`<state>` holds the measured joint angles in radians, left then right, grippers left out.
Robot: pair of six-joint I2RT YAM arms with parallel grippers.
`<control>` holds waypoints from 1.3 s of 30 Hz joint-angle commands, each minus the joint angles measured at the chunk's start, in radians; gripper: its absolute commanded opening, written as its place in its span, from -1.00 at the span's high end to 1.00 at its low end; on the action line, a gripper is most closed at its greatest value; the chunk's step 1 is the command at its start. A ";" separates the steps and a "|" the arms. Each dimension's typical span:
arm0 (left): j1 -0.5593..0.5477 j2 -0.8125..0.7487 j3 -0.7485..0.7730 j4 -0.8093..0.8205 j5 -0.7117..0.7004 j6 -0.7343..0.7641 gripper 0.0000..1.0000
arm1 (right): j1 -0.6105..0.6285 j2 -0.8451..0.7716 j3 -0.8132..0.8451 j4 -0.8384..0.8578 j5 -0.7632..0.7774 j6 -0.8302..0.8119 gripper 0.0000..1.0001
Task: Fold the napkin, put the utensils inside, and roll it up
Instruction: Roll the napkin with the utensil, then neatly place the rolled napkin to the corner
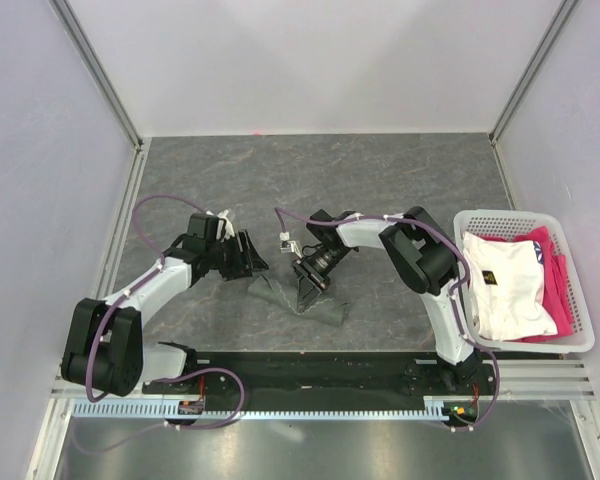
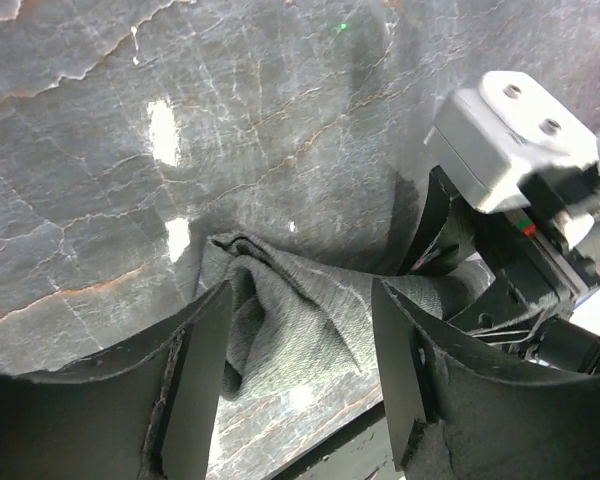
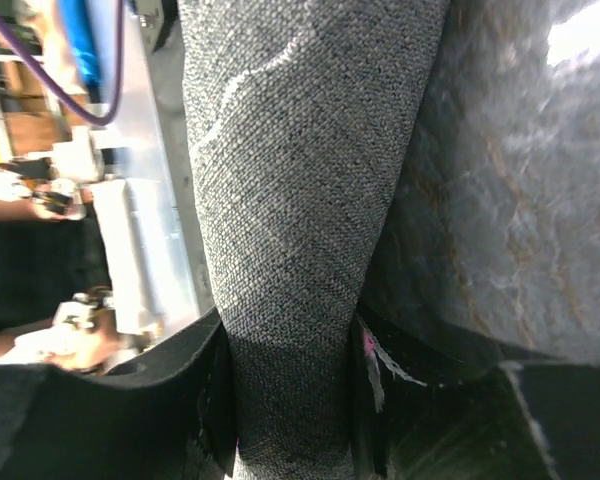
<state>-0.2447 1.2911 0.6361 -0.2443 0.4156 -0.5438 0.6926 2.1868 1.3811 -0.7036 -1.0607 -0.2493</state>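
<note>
The dark grey napkin (image 1: pixel 272 293) lies bunched into a narrow roll near the table's front edge. It also shows in the left wrist view (image 2: pixel 290 320) and the right wrist view (image 3: pixel 290 170). My right gripper (image 1: pixel 308 284) is shut on the middle of the roll, whose cloth fills the gap between its fingers (image 3: pixel 290 400). My left gripper (image 1: pixel 250 256) is open and empty, hovering just left of and above the roll's left end (image 2: pixel 302 305). The orange utensils are not visible in any view.
A white basket (image 1: pixel 582 300) at the right holds a white cloth (image 1: pixel 505 285) and a pink cloth (image 1: pixel 555 285). A black strip (image 1: pixel 310 365) runs along the table's near edge just in front of the napkin. The right arm's white wrist camera (image 2: pixel 510 130) sits close to my left gripper.
</note>
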 commanded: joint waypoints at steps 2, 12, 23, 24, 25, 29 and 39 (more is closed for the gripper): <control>-0.008 -0.039 -0.007 0.071 -0.024 0.042 -0.29 | 0.002 0.057 -0.002 -0.025 0.091 -0.025 -0.01; -0.016 -0.110 -0.004 0.138 -0.080 0.041 -0.35 | -0.021 -0.065 0.044 -0.013 0.260 0.031 -0.74; -0.113 -0.096 0.000 0.206 -0.092 0.056 -0.36 | -0.047 -0.309 0.013 0.130 0.539 0.186 -0.96; -0.123 -0.092 0.004 0.212 -0.097 0.058 -0.36 | -0.051 -0.367 0.001 0.138 0.573 0.212 -0.96; -0.142 -0.087 0.005 0.217 -0.101 0.056 -0.36 | -0.064 -0.398 -0.034 0.154 0.618 0.247 -0.96; -0.169 -0.059 0.005 0.240 -0.103 0.042 -0.36 | -0.088 -0.606 -0.197 0.197 0.752 0.421 -0.96; -0.182 0.063 0.050 0.327 -0.035 -0.016 -0.37 | -0.093 -1.065 -0.750 0.357 0.759 0.996 -0.96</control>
<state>-0.4232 1.3231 0.6292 0.0059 0.3481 -0.5316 0.5953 1.2564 0.7856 -0.4294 -0.3126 0.4549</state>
